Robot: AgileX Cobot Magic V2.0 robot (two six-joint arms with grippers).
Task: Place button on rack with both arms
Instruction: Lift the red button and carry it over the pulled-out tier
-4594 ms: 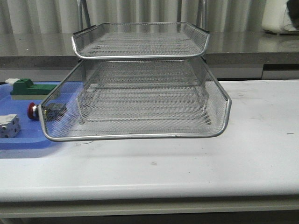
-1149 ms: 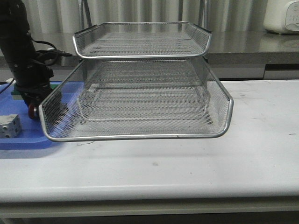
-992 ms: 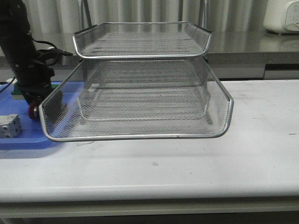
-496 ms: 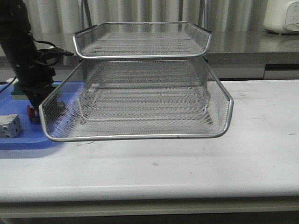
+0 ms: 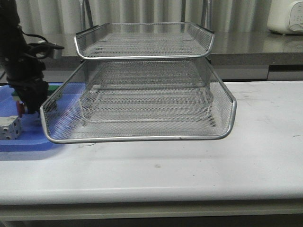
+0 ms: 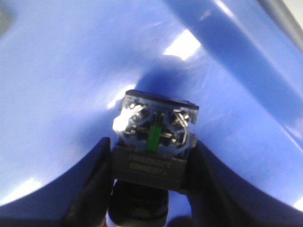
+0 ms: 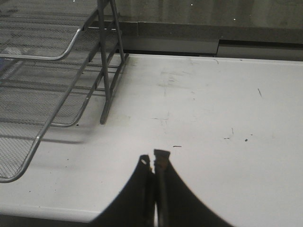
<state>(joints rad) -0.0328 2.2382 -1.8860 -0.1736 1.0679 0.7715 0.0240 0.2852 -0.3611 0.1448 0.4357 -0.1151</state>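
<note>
The button (image 6: 152, 142) sits gripped by its black body between the fingers (image 6: 90, 189) of my left gripper (image 6: 152, 165), its clear contact end with a green part pointing away from the wrist. In the front view its red head (image 5: 20, 108) peeks out left of the left gripper (image 5: 29, 108), just over the blue tray and left of the rack's lower tier. The rack (image 5: 137, 94), silver wire mesh with chrome rims, stands mid-table. In the right wrist view my right gripper (image 7: 154, 158) is shut and empty over bare white table, to the right of the rack (image 7: 47, 71).
A flat blue tray (image 5: 28, 142) lies at the table's left edge with a white terminal block (image 5: 9, 127) on it. The rack's lowest tier is pulled forward, its rim (image 5: 137, 138) overhanging the tray's right side. A grey counter (image 5: 255, 47) runs behind the table.
My left arm has come in over the blue tray and shut on the button. In the last half second it moved left with the button, away from the rack's rim.
</note>
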